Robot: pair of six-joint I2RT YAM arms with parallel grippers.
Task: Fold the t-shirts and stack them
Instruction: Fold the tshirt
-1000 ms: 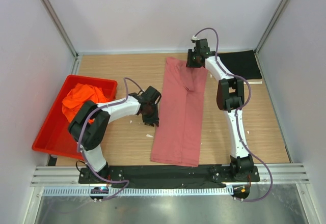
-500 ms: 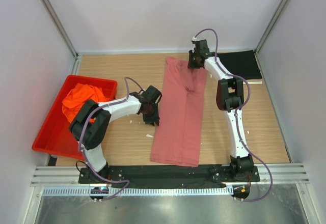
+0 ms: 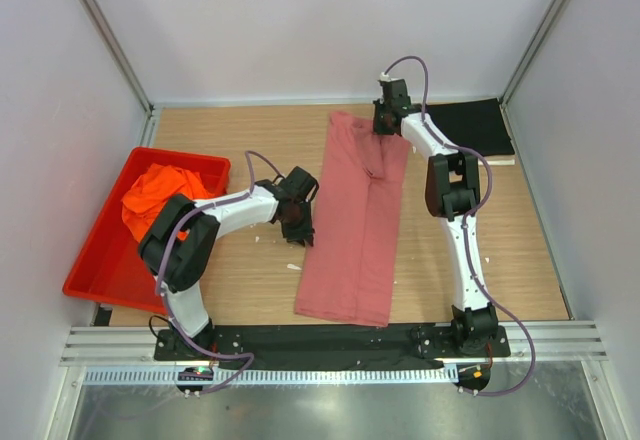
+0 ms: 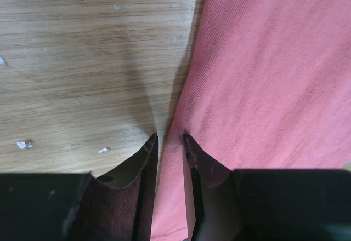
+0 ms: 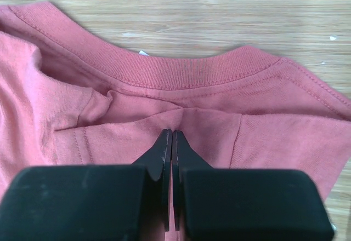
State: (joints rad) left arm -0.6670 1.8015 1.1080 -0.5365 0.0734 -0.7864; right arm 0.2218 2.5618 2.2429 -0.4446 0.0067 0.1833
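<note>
The rose-red t-shirt [image 3: 355, 215] lies on the table as a long strip folded lengthwise, collar at the far end. My left gripper [image 3: 297, 222] is at the strip's left edge, halfway along. In the left wrist view my gripper [image 4: 170, 137] has its jaws closed narrow on the edge of that shirt [image 4: 263, 76]. My right gripper [image 3: 389, 120] is near the middle of the far end, shut on a pinch of cloth just below the collar [image 5: 192, 71]; the wrist view shows its tips [image 5: 173, 131] pressed together. The orange t-shirt [image 3: 160, 192] lies bunched in the tray. The black t-shirt [image 3: 468, 128] lies folded at the back right.
A red plastic tray [image 3: 100, 265] stands at the left edge of the wooden table [image 3: 240, 140]. White walls and metal posts close in the sides and back. Small white specks [image 4: 23, 144] lie on the wood by my left gripper.
My right gripper has shifted slightly right with the collar end, drawing the shirt's far edge along. My left gripper has barely moved.
</note>
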